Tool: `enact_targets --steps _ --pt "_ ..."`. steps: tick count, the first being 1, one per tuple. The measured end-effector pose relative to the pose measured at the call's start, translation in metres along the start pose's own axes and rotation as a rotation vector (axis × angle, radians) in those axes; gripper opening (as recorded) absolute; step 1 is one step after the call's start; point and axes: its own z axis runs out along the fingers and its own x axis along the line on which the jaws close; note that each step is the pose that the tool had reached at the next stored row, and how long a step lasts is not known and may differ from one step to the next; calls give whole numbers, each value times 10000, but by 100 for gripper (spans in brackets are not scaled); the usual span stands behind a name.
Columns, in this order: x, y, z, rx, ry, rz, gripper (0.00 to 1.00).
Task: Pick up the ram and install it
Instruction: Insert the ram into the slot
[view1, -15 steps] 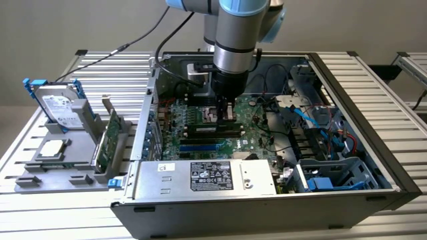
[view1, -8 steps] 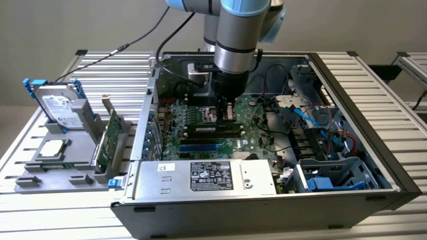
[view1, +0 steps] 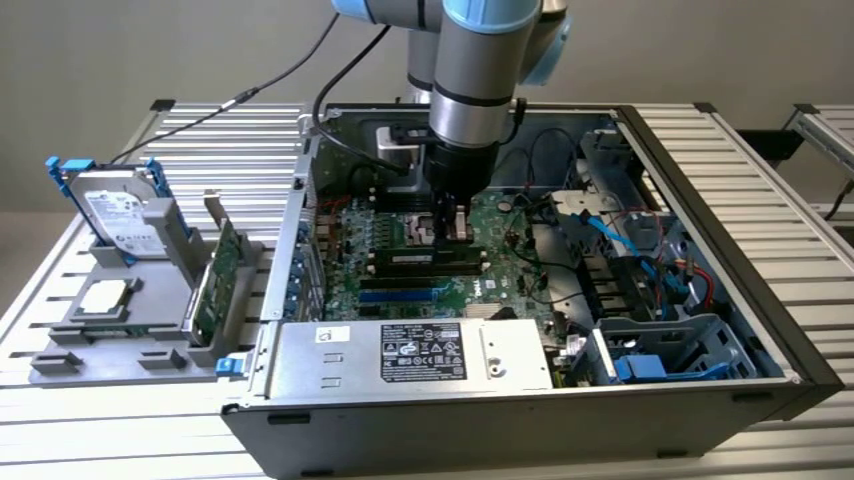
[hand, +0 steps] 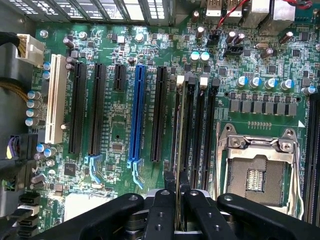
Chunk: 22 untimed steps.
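The end effector (hand: 178, 186) was clamped nearly shut on the ram (hand: 180, 130), upright along black memory slots (hand: 199, 135). At 6 o'clock in the exterior view, the power supply label (view1: 430, 352) was unreadable.

Glossy green laminate forms the motherboard (hand: 115, 125); the blue slot (hand: 136, 115) is smooth plastic, the CPU socket (hand: 257, 172) frame bright metal, the gripper (hand: 178, 192) matt black.

Behind me a plain grey-beige wall (view1: 147, 45), under me a ribbed silver aluminium-slat table (view1: 761, 170), another slatted table (view1: 830, 130) at the exterior view's right
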Motion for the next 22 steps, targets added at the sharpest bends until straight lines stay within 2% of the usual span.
enact_targets --steps 22 --pt "16 -3 19 -7 0 -2 14"
